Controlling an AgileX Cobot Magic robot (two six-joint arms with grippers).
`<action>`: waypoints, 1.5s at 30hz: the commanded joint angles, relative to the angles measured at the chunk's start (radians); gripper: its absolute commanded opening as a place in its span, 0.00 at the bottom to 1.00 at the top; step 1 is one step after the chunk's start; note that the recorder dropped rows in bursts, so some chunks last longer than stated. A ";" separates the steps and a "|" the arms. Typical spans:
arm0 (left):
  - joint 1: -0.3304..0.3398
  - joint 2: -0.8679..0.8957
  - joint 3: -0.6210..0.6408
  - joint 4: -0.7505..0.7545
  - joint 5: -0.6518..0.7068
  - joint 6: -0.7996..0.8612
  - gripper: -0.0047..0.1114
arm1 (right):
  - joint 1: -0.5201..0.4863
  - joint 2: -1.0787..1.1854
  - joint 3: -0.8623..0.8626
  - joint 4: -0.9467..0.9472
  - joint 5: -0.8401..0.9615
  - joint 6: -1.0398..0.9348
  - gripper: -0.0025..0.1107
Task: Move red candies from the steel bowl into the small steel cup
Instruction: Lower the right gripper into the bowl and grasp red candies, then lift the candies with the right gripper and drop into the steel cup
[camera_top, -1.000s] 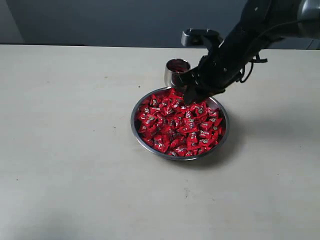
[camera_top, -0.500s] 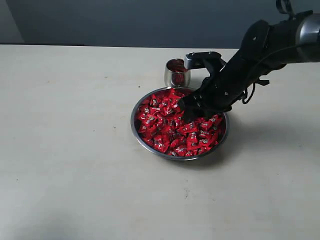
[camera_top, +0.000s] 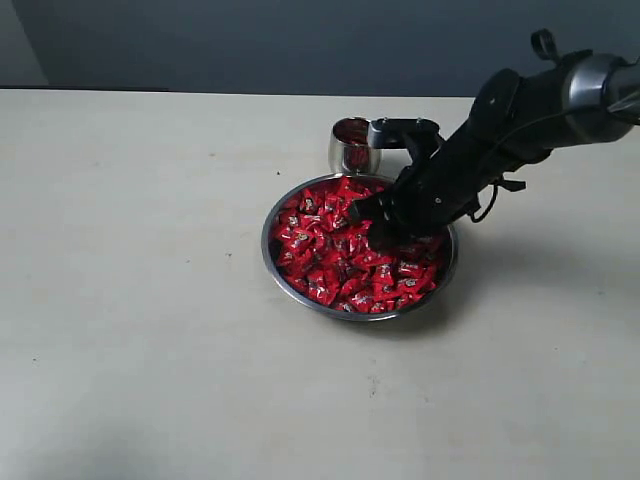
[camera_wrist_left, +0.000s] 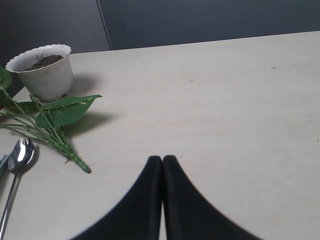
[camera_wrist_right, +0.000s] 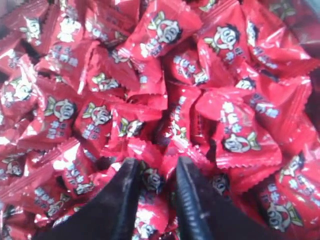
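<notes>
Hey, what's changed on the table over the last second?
The right gripper dropped from the far rim of the steel bowl, by the small steel cup, into the red candies, its fingers straddling one. Bowl and cup stayed put.

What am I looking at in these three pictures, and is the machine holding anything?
This is a two-armed robot at a table. The wide picture comes from a camera off the arms; the others from each wrist. A steel bowl holds red candies; a small cup, red inside, stands beside it. The right gripper is down in the candies, fingers slightly apart with one between; whether it grips I cannot tell. The left gripper is shut and empty, near a plant pot, a leafy sprig and a spoon.
</notes>
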 joint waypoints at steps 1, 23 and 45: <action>-0.001 -0.004 0.006 -0.005 -0.006 -0.004 0.04 | -0.001 0.017 0.002 0.006 0.012 -0.008 0.20; -0.001 -0.004 0.006 -0.005 -0.006 -0.004 0.04 | -0.003 -0.144 -0.224 -0.119 -0.073 0.052 0.01; -0.001 -0.004 0.006 -0.005 -0.006 -0.004 0.04 | -0.003 0.285 -0.730 -0.307 0.046 0.239 0.11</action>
